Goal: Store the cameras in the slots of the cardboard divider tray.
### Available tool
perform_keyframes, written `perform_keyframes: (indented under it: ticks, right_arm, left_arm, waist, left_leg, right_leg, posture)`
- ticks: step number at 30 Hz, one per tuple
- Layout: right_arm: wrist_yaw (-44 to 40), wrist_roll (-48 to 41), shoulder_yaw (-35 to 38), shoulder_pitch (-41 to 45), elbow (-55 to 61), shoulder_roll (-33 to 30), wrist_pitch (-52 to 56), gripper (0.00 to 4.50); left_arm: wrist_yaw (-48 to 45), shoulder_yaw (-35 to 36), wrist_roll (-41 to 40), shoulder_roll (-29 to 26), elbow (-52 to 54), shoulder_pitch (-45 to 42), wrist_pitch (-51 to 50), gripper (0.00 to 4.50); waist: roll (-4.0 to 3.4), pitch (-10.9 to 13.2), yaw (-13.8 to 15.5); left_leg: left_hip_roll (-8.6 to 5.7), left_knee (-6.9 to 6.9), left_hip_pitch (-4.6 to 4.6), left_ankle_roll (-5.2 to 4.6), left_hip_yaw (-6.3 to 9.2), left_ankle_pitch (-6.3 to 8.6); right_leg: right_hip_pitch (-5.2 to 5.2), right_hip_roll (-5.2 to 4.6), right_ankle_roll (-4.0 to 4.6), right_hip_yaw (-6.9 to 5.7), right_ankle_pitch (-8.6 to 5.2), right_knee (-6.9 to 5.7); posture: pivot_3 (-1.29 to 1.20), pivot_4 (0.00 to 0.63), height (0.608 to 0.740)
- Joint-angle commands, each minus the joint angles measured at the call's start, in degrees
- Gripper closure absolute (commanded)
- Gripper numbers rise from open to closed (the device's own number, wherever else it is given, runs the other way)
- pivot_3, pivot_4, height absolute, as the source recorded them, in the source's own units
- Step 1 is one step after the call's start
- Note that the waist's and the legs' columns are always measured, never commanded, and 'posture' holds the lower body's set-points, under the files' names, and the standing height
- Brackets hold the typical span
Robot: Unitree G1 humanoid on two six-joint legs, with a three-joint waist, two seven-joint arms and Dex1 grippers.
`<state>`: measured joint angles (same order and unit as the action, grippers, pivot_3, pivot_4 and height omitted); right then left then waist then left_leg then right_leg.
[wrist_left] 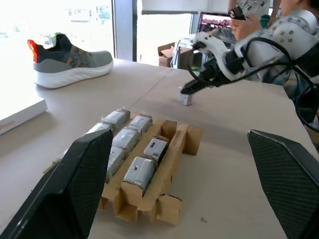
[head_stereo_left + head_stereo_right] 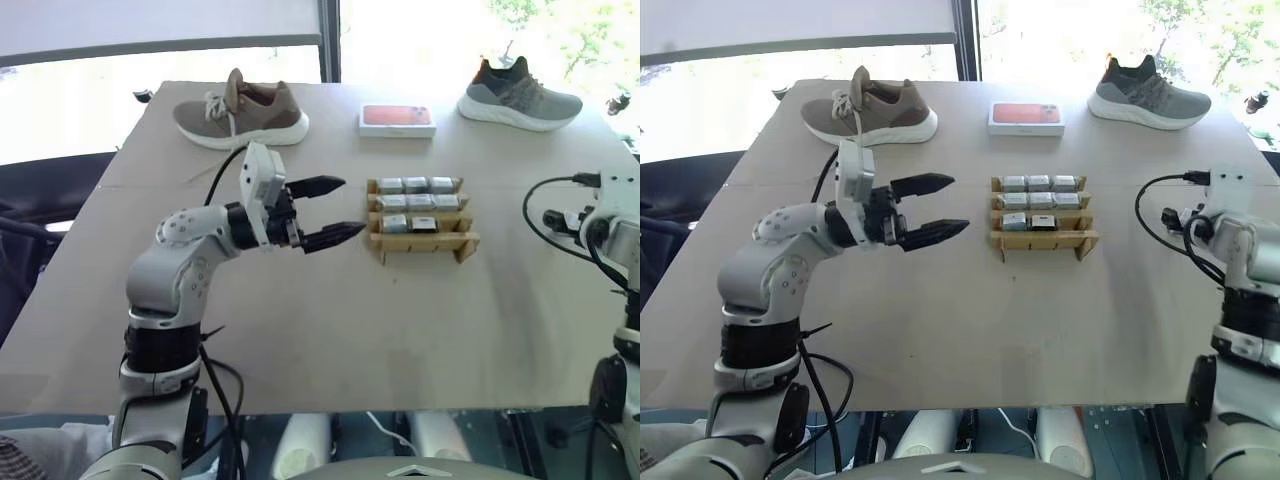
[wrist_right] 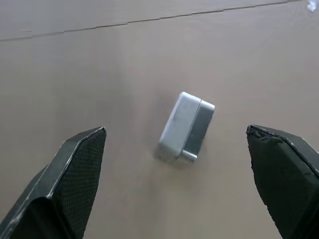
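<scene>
The cardboard divider tray (image 2: 421, 243) sits mid-table with several silver-grey cameras (image 2: 420, 202) standing in its slots. My left gripper (image 2: 352, 205) hovers just left of the tray, pointing at it, open and empty. In the left wrist view the tray (image 1: 175, 145) lies between its fingers (image 1: 79, 184). One loose camera (image 3: 187, 127) lies on the bare table to the right of the tray. My right gripper (image 3: 175, 129) hangs above it, open, with a finger on either side and not touching it. The left wrist view shows that gripper (image 1: 192, 88) just over the same camera (image 1: 185, 97).
At the back of the table stand a brown shoe (image 2: 240, 110), a flat white box with a red top (image 2: 397, 120) and a grey shoe (image 2: 520, 98). A person's hand (image 1: 244, 12) shows beyond the table's right side.
</scene>
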<state>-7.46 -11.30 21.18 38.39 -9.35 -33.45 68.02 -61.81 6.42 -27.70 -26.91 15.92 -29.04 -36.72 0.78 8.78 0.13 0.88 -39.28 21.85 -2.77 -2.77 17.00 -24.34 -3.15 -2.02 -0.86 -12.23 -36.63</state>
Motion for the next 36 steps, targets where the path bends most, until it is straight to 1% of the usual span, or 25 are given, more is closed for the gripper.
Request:
perform_keyframes:
  ticks: [1,8,11,14,19,20,25,28,30,32,34,36]
  right_arm:
    - [1.75,1.41,0.53,3.57,-6.36,-0.60,-4.47,0.00]
    - [2.44,3.22,-1.46,8.84,-18.72,-0.98,-11.00,0.00]
    - [2.04,3.29,-1.73,10.49,-22.36,-1.03,-12.63,0.00]
    - [1.85,3.34,-2.11,11.76,-24.97,-0.90,-13.88,0.79]
    - [1.50,3.31,-2.63,13.31,-28.19,-1.05,-15.09,3.27]
    - [1.30,3.26,-2.76,13.50,-28.66,-1.15,-15.20,3.64]
    - [-0.42,3.60,-4.38,13.26,-28.38,-2.43,-13.97,3.64]
    - [-1.86,3.89,-5.92,12.65,-26.47,-3.56,-12.95,3.64]
    - [-4.20,4.57,-8.61,11.47,-23.29,-4.74,-13.13,3.64]
    - [-8.60,3.64,-10.48,8.57,-16.22,-5.18,-16.59,3.64]
    - [-16.11,0.85,-11.38,4.26,-7.18,-5.14,-23.91,3.64]
    - [-23.73,0.30,-14.78,0.06,0.72,-6.75,-29.81,3.64]
  left_arm:
    - [0.60,0.72,-3.71,-1.76,4.80,1.09,0.62,0.04]
    - [-1.49,3.04,-9.99,-5.55,5.40,2.17,1.24,0.04]
    - [-2.53,3.46,-11.05,-7.52,5.68,3.16,2.32,0.04]
    - [-3.35,4.25,-11.64,-9.44,5.19,4.63,3.46,0.00]
    - [-4.45,4.78,-11.84,-11.46,3.58,5.93,5.85,0.00]
    - [-4.35,4.73,-11.72,-11.48,3.43,5.94,6.33,0.00]
    - [-3.59,4.23,-11.85,-11.32,3.31,6.19,7.49,0.00]
    - [-3.50,3.95,-11.66,-11.20,3.09,6.56,8.23,0.00]
    - [-3.30,3.61,-11.59,-11.00,2.82,6.48,8.60,0.00]
    - [-3.19,3.34,-11.55,-10.81,2.54,6.48,9.01,0.00]
    - [-3.17,3.21,-11.51,-10.67,2.35,6.85,9.42,0.00]
    - [-3.03,2.97,-11.20,-10.45,2.47,7.57,10.28,0.00]
  waist:
    - [0.00,0.00,-0.07]
    - [-0.01,0.00,-0.90]
    - [-0.01,0.00,-1.06]
    - [-0.01,0.00,-1.07]
    - [-0.01,0.00,-0.93]
    - [-0.01,0.00,-0.91]
    - [-0.02,0.01,-0.92]
    - [-0.03,0.01,-0.92]
    - [-0.03,0.02,-0.87]
    - [-0.03,0.02,-0.90]
    - [-0.03,0.02,-0.89]
    - [-0.04,0.02,-1.10]
  left_leg:
    - [0.00,-0.01,0.01,0.00,0.01,0.00]
    - [-0.01,-0.03,-0.06,0.00,-0.02,0.00]
    - [0.02,-0.01,-0.06,0.00,-0.01,0.00]
    - [0.04,0.03,-0.05,0.00,-0.03,0.00]
    - [0.04,0.03,-0.03,0.00,-0.02,0.00]
    - [0.04,0.02,-0.04,0.00,-0.02,0.00]
    - [0.04,0.03,-0.01,-0.01,-0.02,0.01]
    - [0.04,0.06,0.00,-0.01,-0.01,0.01]
    - [0.05,0.06,0.01,-0.02,0.00,0.01]
    - [0.05,0.07,0.02,-0.04,0.02,0.02]
    - [0.06,0.08,0.02,-0.06,0.01,0.04]
    - [0.09,0.09,0.01,-0.09,-0.01,0.06]
  right_leg:
    - [0.00,-0.01,0.00,-0.01,0.00,0.00]
    - [0.02,0.02,0.00,0.03,0.00,-0.06]
    - [0.01,0.05,0.00,0.02,0.00,-0.05]
    - [0.01,0.06,0.00,0.03,0.00,-0.01]
    - [0.01,0.05,0.00,0.01,0.00,0.01]
    - [0.01,0.05,0.00,0.01,0.00,0.01]
    - [0.01,0.05,0.00,0.01,0.00,0.05]
    - [0.01,0.04,0.00,0.00,0.00,0.08]
    - [0.01,0.04,0.00,-0.02,0.00,0.10]
    - [0.01,0.04,0.00,-0.03,0.00,0.12]
    - [0.01,0.05,-0.01,-0.03,0.00,0.13]
    - [0.00,0.08,-0.01,0.00,0.00,0.14]
  posture:
    - [0.00,0.150,0.740]
    - [0.00,0.150,0.740]
    - [0.00,0.150,0.740]
    - [0.00,0.150,0.740]
    - [0.00,0.150,0.740]
    - [0.00,0.150,0.740]
    - [0.00,0.150,0.740]
    - [0.00,0.150,0.740]
    - [0.00,0.150,0.740]
    - [0.00,0.150,0.740]
    - [0.00,0.150,0.740]
    - [0.00,0.150,0.740]
